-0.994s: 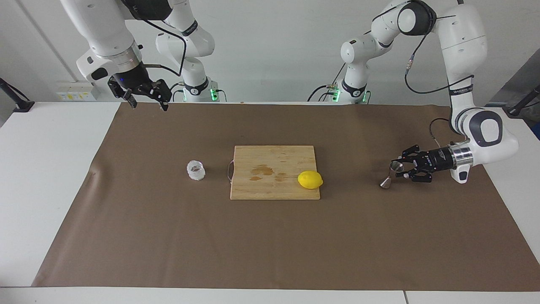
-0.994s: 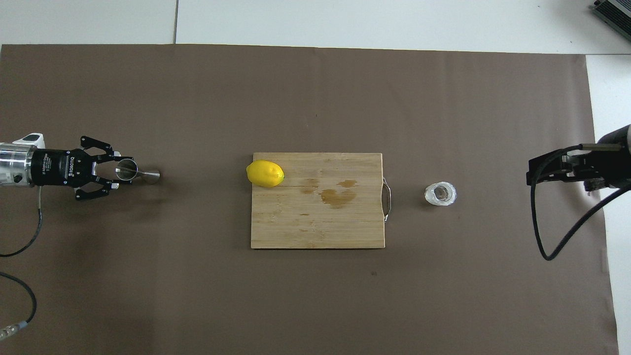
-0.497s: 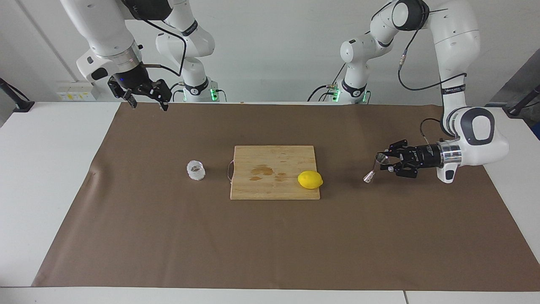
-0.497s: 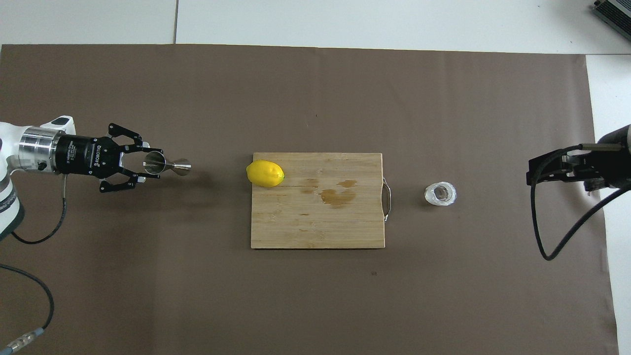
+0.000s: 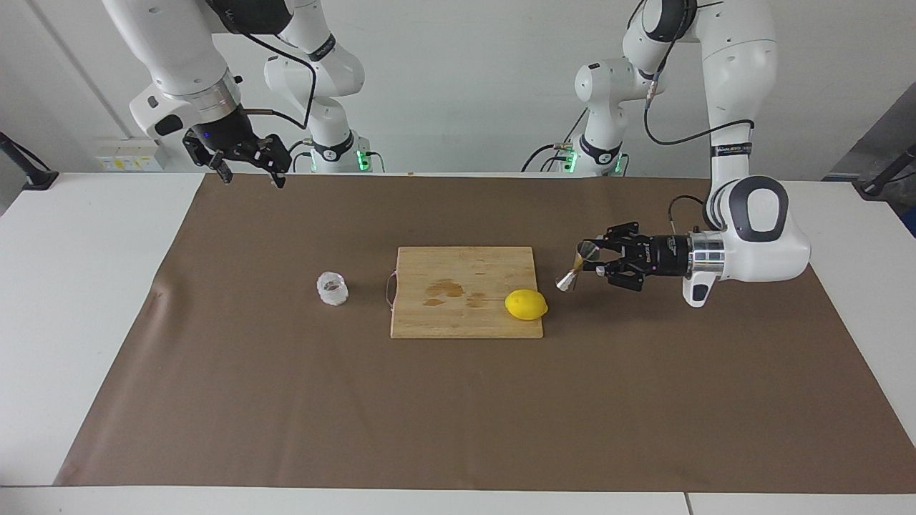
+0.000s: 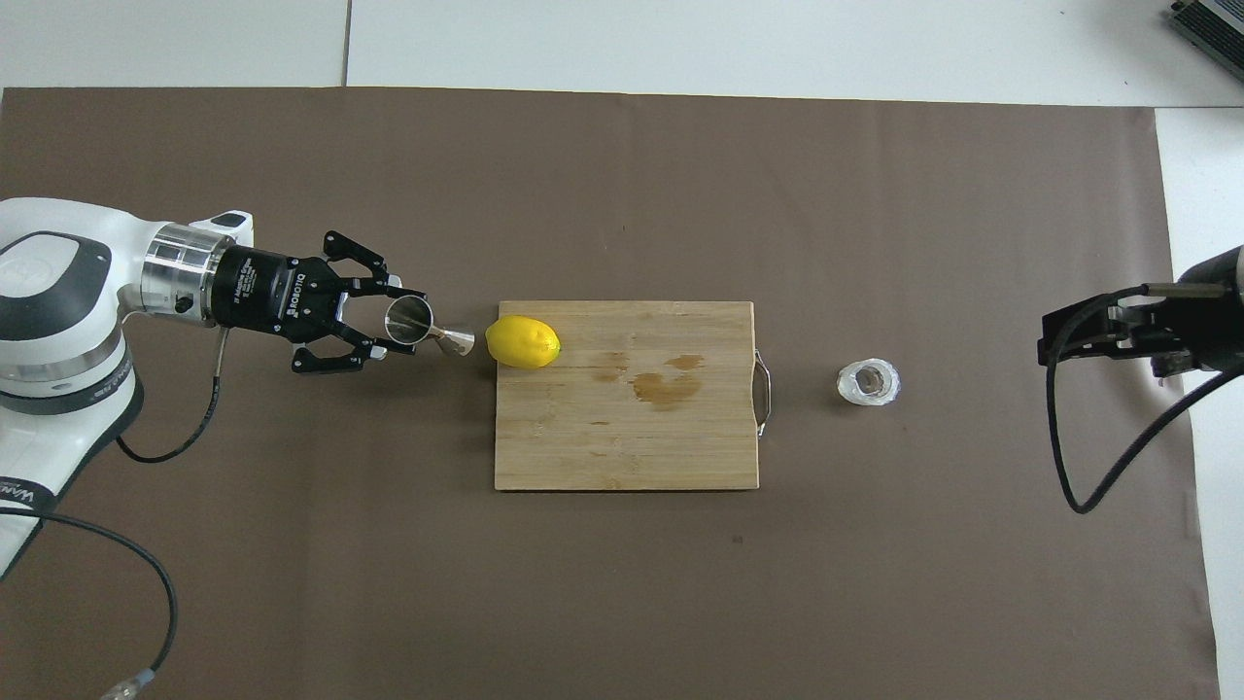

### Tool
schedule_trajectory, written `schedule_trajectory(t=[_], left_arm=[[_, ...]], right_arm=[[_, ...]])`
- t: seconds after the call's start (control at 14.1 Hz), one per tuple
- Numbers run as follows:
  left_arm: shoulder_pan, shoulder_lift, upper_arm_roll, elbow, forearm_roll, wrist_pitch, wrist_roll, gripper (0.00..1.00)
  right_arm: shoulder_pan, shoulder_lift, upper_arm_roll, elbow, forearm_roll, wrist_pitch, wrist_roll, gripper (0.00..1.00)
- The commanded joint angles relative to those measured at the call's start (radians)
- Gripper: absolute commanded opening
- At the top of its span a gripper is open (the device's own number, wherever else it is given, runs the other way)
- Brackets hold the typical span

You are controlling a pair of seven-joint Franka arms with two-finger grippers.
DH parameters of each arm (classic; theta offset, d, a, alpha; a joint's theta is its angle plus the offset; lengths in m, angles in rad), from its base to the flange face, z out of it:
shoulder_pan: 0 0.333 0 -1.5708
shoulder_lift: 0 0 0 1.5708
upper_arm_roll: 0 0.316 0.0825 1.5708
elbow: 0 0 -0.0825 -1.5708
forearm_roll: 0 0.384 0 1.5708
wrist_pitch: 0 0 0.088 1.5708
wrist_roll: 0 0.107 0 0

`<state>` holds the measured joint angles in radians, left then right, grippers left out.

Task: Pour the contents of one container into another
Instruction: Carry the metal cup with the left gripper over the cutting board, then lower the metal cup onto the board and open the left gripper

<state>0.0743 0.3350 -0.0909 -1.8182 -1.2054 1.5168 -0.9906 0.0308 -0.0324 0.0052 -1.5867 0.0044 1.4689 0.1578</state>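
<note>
My left gripper (image 5: pixel 593 261) (image 6: pixel 402 326) is shut on the upper cone of the steel jigger (image 5: pixel 577 265) (image 6: pixel 429 329). It holds the jigger tilted in the air over the brown mat, just off the cutting board's end, close to the lemon. The clear faceted glass (image 5: pixel 332 288) (image 6: pixel 868 382) stands upright on the mat beside the board's handle end, toward the right arm's end of the table. My right gripper (image 5: pixel 252 177) (image 6: pixel 1103 335) waits open, raised over the mat's edge by its base and well apart from the glass.
A wooden cutting board (image 5: pixel 465 318) (image 6: pixel 622 442) with wet stains lies mid-mat. A yellow lemon (image 5: pixel 526 304) (image 6: pixel 523 341) rests on its corner nearest the jigger. The brown mat (image 5: pixel 286 400) covers most of the white table.
My left gripper has carried the jigger from the left arm's end of the mat toward the cutting board and lemon. The right arm and the glass have not moved.
</note>
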Motion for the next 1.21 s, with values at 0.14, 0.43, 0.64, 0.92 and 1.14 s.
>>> schedule_trajectory(t=[0.14,0.43,0.64,0.92,1.14], left_arm=[[-0.172,-0.062,0.017,-0.087,-0.136,0.176,-0.051,0.0],[-0.286,-0.074,0.017,-0.128,-0.201,0.327,-0.051,0.0],[-0.376,-0.085,0.017,-0.18,-0.297,0.466,-0.04,0.0],[-0.497,-0.074,0.017,-0.205,-0.417,0.637,0.056,0.0],[-0.548,-0.062,0.017,-0.226,-0.511,0.704,0.162,0.0]], right_arm=[[-0.017,-0.017,0.007,-0.012,0.016,-0.005,-0.024,1.0],[-0.017,-0.017,0.006,-0.012,0.016,-0.005,-0.024,1.0],[-0.017,-0.017,0.006,-0.012,0.016,-0.005,-0.024,1.0],[-0.017,-0.017,0.006,-0.012,0.016,-0.005,-0.024,1.0],[-0.017,-0.017,0.007,-0.012,0.017,-0.005,-0.024,1.0]])
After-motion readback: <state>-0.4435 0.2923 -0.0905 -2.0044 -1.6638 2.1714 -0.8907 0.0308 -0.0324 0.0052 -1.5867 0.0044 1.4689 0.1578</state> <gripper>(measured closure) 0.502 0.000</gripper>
